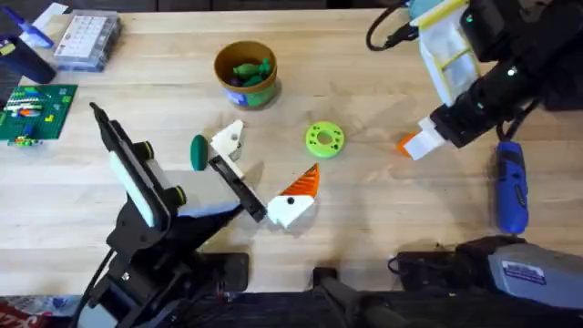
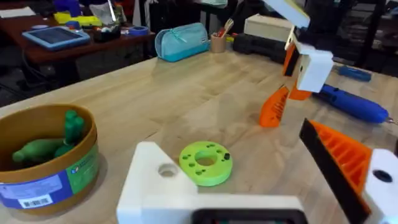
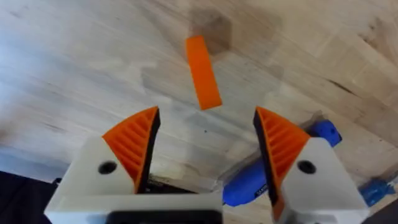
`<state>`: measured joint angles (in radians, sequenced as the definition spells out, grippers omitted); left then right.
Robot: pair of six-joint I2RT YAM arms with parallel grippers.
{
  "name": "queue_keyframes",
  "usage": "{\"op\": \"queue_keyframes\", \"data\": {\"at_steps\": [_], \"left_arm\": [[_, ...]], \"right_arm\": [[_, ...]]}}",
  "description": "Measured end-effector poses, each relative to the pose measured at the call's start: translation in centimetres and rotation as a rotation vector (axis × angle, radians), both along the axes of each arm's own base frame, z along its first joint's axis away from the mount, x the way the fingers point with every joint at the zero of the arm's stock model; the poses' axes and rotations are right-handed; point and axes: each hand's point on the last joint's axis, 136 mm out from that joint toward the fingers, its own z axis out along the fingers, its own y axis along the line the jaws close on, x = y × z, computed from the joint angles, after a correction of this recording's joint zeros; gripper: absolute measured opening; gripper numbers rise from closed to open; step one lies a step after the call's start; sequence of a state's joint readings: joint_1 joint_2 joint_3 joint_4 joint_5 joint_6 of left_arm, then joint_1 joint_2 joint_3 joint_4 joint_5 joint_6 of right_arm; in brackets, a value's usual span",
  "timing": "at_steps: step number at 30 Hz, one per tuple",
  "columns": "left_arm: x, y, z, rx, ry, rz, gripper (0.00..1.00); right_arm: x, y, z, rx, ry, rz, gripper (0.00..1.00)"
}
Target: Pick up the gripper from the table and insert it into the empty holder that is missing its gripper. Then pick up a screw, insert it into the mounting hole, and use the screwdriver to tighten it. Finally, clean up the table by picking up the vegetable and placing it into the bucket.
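Note:
My left gripper lies open on the table. One side is a bare white holder with a hole; the other finger is white with an orange pad. The loose gripper piece, an orange wedge, stands on the table under my right gripper, which hangs open above it without touching. The blue screwdriver lies near the right edge. A dark green vegetable lies beside the holder. The bucket holds other green pieces. No screw can be made out.
A bright green disc with holes lies between the two grippers. A clear parts box and a green toy-brick baseplate sit at the far left. Dark equipment lines the front right edge.

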<state>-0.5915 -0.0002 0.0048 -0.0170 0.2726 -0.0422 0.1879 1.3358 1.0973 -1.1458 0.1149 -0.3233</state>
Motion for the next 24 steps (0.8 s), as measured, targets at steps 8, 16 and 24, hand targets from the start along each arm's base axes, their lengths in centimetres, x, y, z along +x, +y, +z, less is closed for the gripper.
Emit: {"op": "queue_keyframes", "data": {"at_steps": [8, 16, 24], "left_arm": [[0.0, 0.0, 0.0, 0.0, 0.0, 0.0, 0.994], [0.0, 0.0, 0.0, 0.0, 0.0, 0.0, 0.994], [0.0, 0.0, 0.0, 0.0, 0.0, 0.0, 0.994]], "right_arm": [[1.5, -0.3, -1.9, -0.006, 0.034, -0.005, 0.881], [1.5, 0.0, -2.7, -0.002, 0.07, 0.105, 0.881], [1.6, 0.2, -3.6, -0.001, 0.106, 0.137, 0.87]]}}
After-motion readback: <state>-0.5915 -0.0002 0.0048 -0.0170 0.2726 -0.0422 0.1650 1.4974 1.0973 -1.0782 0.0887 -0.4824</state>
